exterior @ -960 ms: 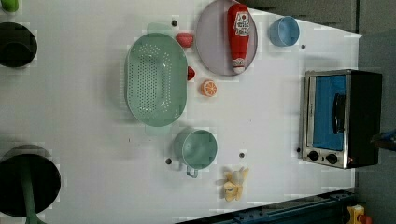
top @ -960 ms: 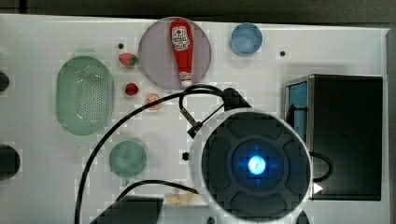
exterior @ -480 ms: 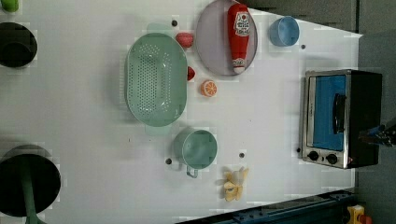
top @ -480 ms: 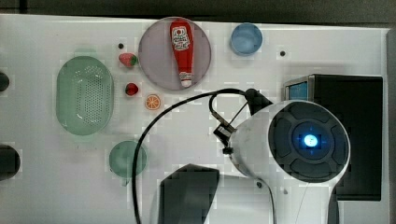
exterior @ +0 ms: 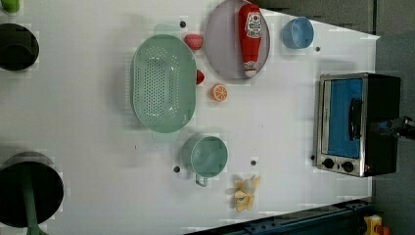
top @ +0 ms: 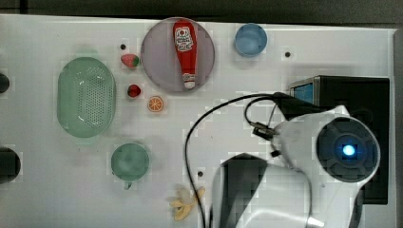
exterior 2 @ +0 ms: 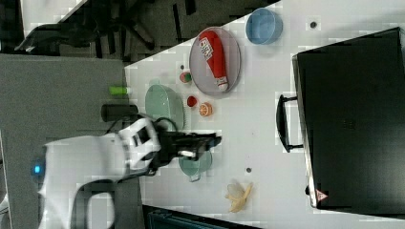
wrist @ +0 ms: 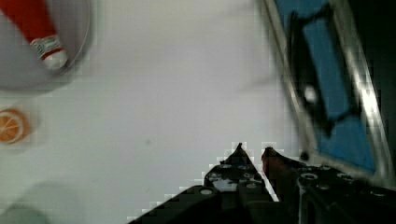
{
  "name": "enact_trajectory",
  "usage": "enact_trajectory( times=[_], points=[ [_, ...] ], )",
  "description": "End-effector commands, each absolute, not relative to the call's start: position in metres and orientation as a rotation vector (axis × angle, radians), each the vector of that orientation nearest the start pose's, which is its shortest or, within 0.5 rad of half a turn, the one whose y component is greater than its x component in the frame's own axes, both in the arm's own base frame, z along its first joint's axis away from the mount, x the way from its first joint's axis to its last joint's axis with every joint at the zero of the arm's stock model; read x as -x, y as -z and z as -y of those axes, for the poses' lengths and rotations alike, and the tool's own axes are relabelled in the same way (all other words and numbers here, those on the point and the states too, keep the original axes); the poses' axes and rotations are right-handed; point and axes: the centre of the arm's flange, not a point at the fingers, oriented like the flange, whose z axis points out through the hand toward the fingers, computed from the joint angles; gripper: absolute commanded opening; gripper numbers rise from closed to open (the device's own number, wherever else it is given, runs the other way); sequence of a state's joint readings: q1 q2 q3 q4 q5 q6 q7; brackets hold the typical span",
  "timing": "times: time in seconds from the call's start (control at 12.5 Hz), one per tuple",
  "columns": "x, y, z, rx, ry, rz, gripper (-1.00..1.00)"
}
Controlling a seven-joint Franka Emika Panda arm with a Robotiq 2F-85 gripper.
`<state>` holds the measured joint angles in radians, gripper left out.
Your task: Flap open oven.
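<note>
Blue-tinted glass marks the closed door of the toaster oven [exterior: 357,125] at the left view's right counter [exterior: 88,122] edge; the end effector [wrist: 252,154], fingertips nearly pressed together, should hook the black bar handle [wrist: 308,74] squarely and pull outward and down.

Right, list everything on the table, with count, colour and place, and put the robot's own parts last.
oven: 1, black and silver, blue glass door shut, the left view's right.
ketchup bottle: 1, red, lying on the plate.
plate: 1, grey, the left view's top.
bowl: 1, blue, right of the plate.
colander: 1, green, the left view's centre.
cup: 1, green, below the colander.
orange slice: 1, orange, beside the colander.
strawberries: 2, red, between colander and plate.
banana: 1, yellow, near the lower edge.
gripper: 1, black, near the oven door.
</note>
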<state>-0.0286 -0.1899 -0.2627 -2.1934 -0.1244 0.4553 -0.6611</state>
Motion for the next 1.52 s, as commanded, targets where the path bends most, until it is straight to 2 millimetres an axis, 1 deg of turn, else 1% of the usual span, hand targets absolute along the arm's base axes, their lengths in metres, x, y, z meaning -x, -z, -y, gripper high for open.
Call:
enact_trajectory(
  times=[0.08,0.24,0.4,0.56,0.72,1.04,1.36,1.52],
  points=[
    [-0.468,-0.444,0.196,3.228,0.064,-0.276,-0.65],
    [-0.47,-0.425,0.218,3.244,0.076,-0.268,-0.65],
    [-0.472,-0.404,0.236,3.254,0.072,-0.3,-0.65],
    [-0.476,-0.385,0.247,3.27,0.088,-0.318,-0.65],
    [-0.479,-0.37,0.255,3.287,0.095,-0.299,-0.65],
    [-0.481,-0.337,0.257,3.299,0.005,-0.246,-0.65],
    [-0.489,-0.319,0.254,3.316,0.018,-0.216,-0.65],
    [-0.493,-0.314,0.246,3.323,0.002,-0.179,-0.65]
  ],
)
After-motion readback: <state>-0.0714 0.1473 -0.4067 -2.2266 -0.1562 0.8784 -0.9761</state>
